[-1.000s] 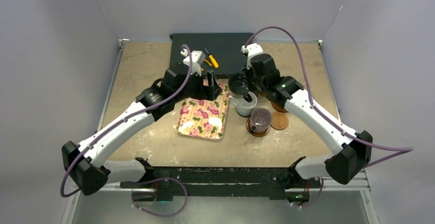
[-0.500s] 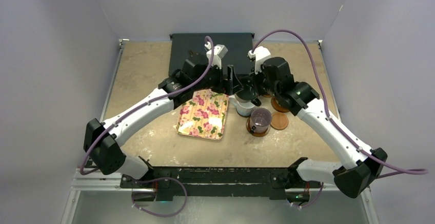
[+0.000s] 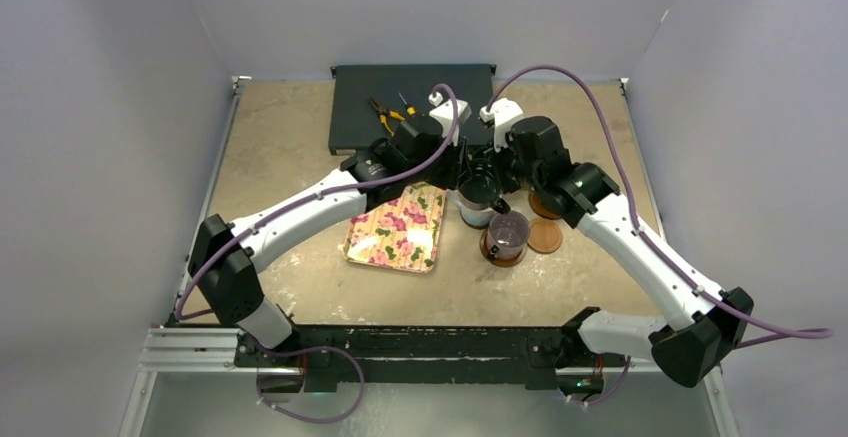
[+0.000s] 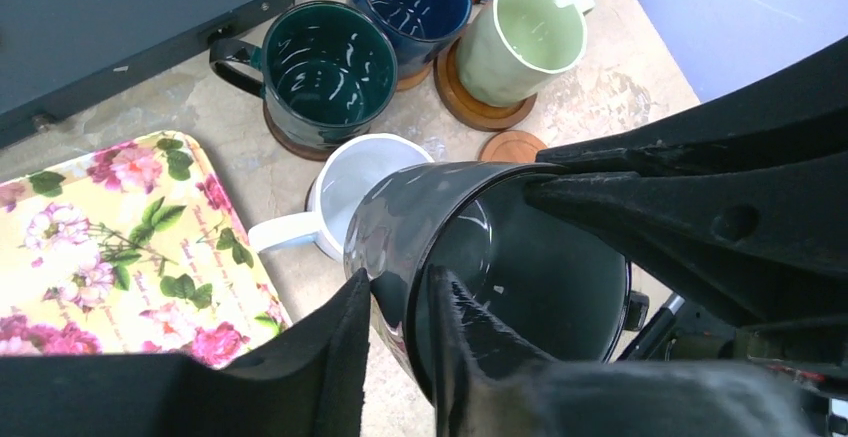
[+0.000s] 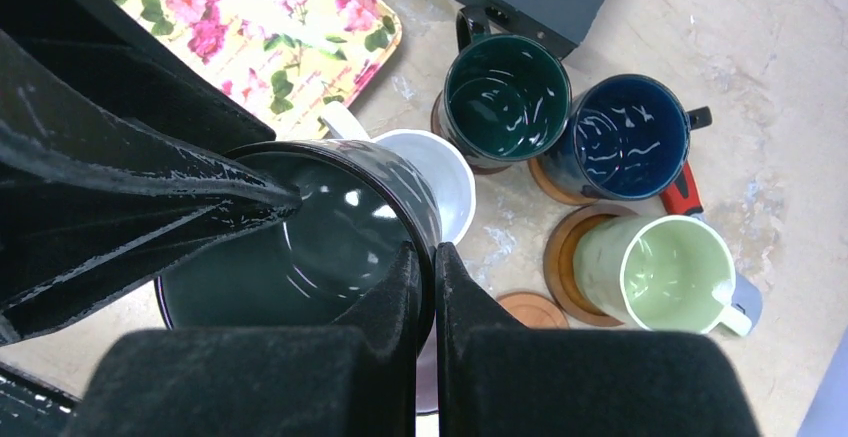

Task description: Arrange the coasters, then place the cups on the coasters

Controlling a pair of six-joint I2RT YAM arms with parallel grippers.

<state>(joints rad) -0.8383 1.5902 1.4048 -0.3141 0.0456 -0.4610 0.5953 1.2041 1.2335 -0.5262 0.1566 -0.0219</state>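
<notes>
The dark grey-black cup (image 4: pixel 500 287) hangs above the white cup (image 4: pixel 360 182), held from two sides. My right gripper (image 5: pixel 428 252) is shut on its near rim. My left gripper (image 4: pixel 400 282) pinches the opposite wall, one finger inside and one outside. Behind stand the dark teal cup (image 5: pixel 505 97), navy cup (image 5: pixel 625 137) and pale green cup (image 5: pixel 660 272), each on a coaster. A small tan coaster (image 5: pixel 532 309) lies bare. In the top view the purplish cup (image 3: pixel 507 235) sits on a coaster beside that bare tan coaster (image 3: pixel 545 236).
The floral tray (image 3: pixel 395 227) lies left of the cups, under my left forearm. A black box (image 3: pixel 410 92) sits at the back with pliers (image 3: pixel 385 112) on it. Both wrists crowd together over the cup cluster.
My left arm swung right from above the tray to the dark grey-black cup, and its jaws closed on the rim. The right gripper kept its hold on the cup.
</notes>
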